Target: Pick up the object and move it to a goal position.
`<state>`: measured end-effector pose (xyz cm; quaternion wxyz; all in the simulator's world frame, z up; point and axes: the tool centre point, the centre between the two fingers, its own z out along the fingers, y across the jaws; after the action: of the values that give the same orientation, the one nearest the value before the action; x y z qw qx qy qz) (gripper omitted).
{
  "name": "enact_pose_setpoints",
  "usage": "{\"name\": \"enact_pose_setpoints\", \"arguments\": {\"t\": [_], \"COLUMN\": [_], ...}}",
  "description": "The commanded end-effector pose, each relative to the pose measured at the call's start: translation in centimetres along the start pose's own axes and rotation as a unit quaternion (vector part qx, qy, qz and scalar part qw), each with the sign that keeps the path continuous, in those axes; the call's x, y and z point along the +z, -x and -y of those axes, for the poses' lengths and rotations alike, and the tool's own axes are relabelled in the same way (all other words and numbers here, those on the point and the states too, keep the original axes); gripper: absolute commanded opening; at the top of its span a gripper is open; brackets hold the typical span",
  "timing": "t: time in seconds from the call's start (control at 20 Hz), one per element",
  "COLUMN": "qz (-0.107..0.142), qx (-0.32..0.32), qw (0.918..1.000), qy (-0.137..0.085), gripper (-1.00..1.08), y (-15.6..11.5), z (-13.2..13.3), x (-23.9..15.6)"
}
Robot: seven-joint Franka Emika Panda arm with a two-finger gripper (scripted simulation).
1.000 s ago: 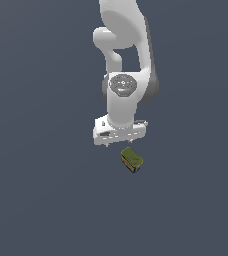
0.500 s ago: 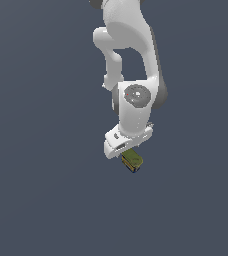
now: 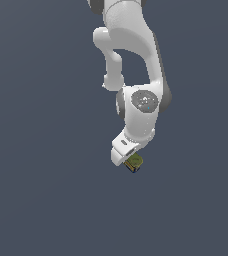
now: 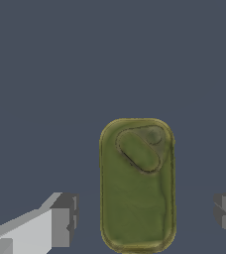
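A uniform dark slate-grey surface point(image 3: 41, 200) is seen filling both views; no edge, wall or other room feature can be made out, and no seam or texture is shown on it. In the exterior view the white arm point(image 3: 136, 65) is seen reaching down from the top, with its wrist bent low over the tin can point(image 3: 134, 162), which is partly hidden behind the hand. In the wrist view the can point(image 4: 137, 186) is shown from above, its olive-green top with an oval pull-tab facing the camera. The gripper point(image 4: 144, 218) is held apart, one finger point(image 4: 60, 221) on each side of the can, with clear gaps left and no contact visible.
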<state>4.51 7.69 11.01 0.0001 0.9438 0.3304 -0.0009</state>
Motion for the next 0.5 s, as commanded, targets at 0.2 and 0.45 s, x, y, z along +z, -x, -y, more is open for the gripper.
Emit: {"name": "enact_pose_setpoints", "arguments": {"t": [0.2, 0.45], "qz": [-0.001, -0.001], "qx": [-0.008, -0.009], "qw": [1.0, 1.0], "qy": [0.0, 0.0], "gripper": [1.0, 1.0], "y": [-0.2, -0.2], "z": [0.1, 0.1], "x": [0.1, 1.5]}}
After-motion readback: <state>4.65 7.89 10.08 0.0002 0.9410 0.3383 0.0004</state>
